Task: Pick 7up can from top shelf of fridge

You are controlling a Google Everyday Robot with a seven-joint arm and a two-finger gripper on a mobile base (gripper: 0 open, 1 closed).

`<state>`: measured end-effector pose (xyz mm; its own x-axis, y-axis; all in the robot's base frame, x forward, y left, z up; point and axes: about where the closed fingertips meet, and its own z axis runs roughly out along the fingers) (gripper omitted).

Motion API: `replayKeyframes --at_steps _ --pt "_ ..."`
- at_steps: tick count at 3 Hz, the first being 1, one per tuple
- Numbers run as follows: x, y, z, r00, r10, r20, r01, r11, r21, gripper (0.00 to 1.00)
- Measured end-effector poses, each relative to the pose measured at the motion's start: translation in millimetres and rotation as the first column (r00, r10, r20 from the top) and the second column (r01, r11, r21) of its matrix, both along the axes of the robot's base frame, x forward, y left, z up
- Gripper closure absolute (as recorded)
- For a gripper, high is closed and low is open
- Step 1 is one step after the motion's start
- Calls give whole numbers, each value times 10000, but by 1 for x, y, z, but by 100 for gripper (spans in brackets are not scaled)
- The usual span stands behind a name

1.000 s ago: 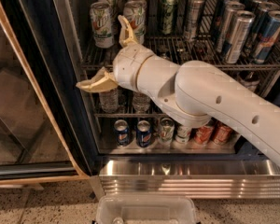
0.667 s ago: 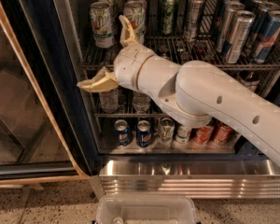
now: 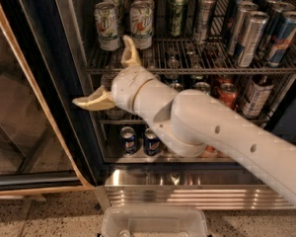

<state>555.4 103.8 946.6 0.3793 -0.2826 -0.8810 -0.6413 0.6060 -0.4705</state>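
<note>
Nearest of all, well below the top shelf (image 3: 197,69), a clear plastic bin (image 3: 153,221) sits at the bottom edge of the view over a speckled floor (image 3: 44,216). Just behind it runs the ribbed stainless-steel base panel (image 3: 187,194) of the fridge (image 3: 64,78). The white arm (image 3: 227,132) comes in from the lower right and crosses in front of the racks under the top shelf. It ends in the gripper (image 3: 101,69) at the shelf's left end, level with its flat front edge. The two tan fingers are spread wide and hold nothing. One finger (image 3: 129,53) points up past the front edge, so that its tip shows against the gap between the two front cans. The other finger (image 3: 92,101) points left, below the shelf and across the dark door frame. Whether the upper finger touches either can cannot be told. The glass door (image 3: 24,112) stands open, to the left of the shelf and lower. On the top shelf itself, at its front left corner, the 7up can (image 3: 107,26) stands upright, white-silver with the green logo. Just to its right is a similar white can with an orange-red patch (image 3: 141,24). Farther right along the shelf stand a green can (image 3: 176,14) and rows of tall slim cans (image 3: 251,36), several blue and silver. Under the top shelf, red cans (image 3: 228,94) show on the middle rack, and two blue cans (image 3: 129,139) stand on the rack below that.
</note>
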Motion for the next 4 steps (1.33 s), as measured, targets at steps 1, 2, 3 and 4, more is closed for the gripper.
replayKeyframes --at_steps 1,2,3,4 --pt "-19 21 5 9994 -345 -15 345 9960 818 0" --pt "-36 33 22 9944 -974 422 910 9870 1326 0" --pt "-24 19 26 9829 -1792 415 1717 9748 1426 0" --pt "-24 19 26 9829 -1792 415 1717 9748 1426 0"
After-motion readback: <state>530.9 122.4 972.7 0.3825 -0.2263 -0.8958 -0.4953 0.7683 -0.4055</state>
